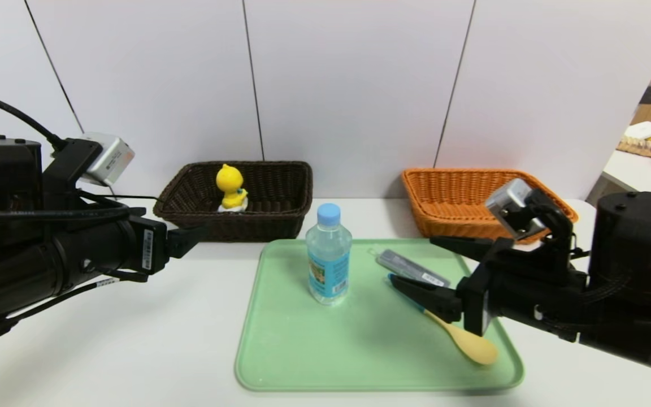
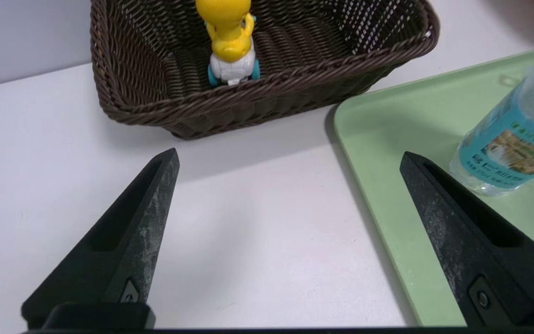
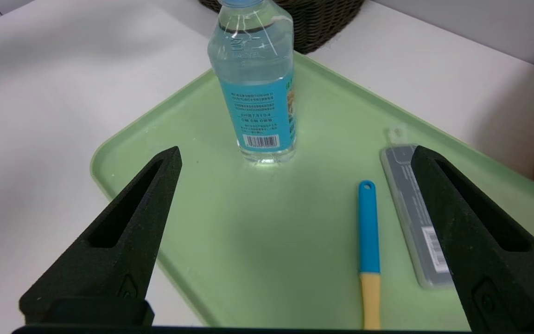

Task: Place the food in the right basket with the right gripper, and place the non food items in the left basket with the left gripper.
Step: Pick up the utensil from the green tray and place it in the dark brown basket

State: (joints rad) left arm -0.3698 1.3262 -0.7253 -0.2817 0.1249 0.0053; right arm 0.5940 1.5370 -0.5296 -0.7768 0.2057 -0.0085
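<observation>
Woven dark wicker basket (image 1: 257, 195), plastic duck (image 1: 231, 188) inside, ribbed clear bottle (image 1: 329, 255)

Brightness: bright and even in all three views, with no dim corners.
Light source: overhead, diffuse; exact position cannot be told.
Shadows: soft grey patches on the white table (image 1: 133, 339) below both arms; a faint shadow on the green tray (image 1: 370, 339) beside the bottle (image 1: 328, 254); a darker band under the dark basket (image 2: 267, 93).
Glare: small highlights on the clear bottle shoulder in the right wrist view.
Blur: the bottle is slightly smeared in the left wrist view.
Distortion: wall seams lean outward in the head view.
</observation>
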